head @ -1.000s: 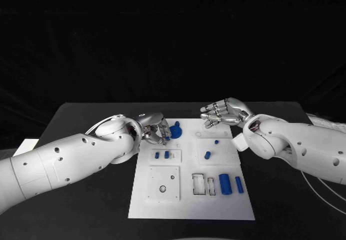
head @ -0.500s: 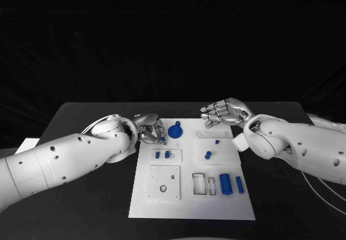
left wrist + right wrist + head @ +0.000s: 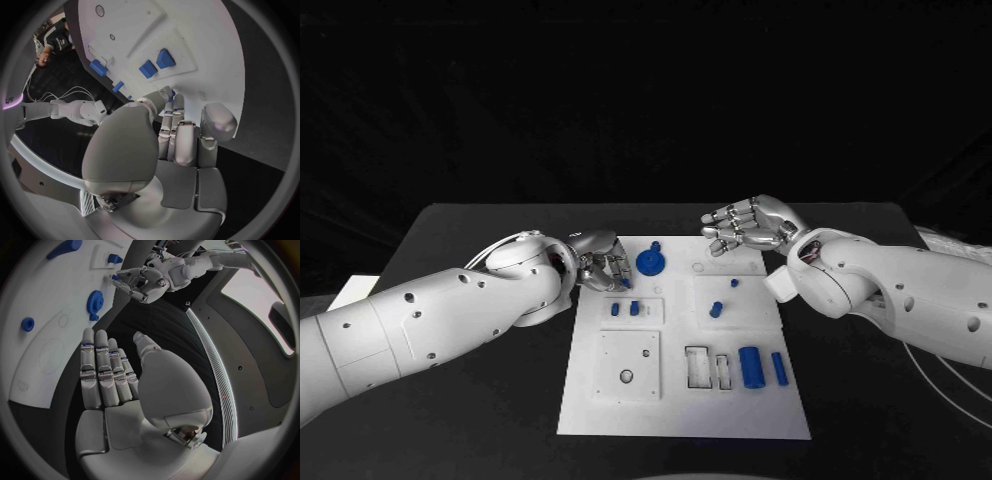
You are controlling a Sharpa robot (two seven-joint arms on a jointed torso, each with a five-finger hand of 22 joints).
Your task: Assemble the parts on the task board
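Parts (image 3: 750,366): nine blue, one board (image 3: 682,420)

The task board (image 3: 678,420) lay in the middle of the bench (image 3: 473,400). The gear (image 3: 652,264) sat at the board's far end, left of centre. Nearer, two small parts (image 3: 625,309) stood side by side on the left, with two more parts (image 3: 723,297) to their right. Two cylinders (image 3: 762,367) lay side by side near the board's right edge, just right of two slots (image 3: 705,368). The left hand (image 3: 599,263) hung at the far left edge beside the gear; the right hand (image 3: 749,226) hovered over the far right corner.
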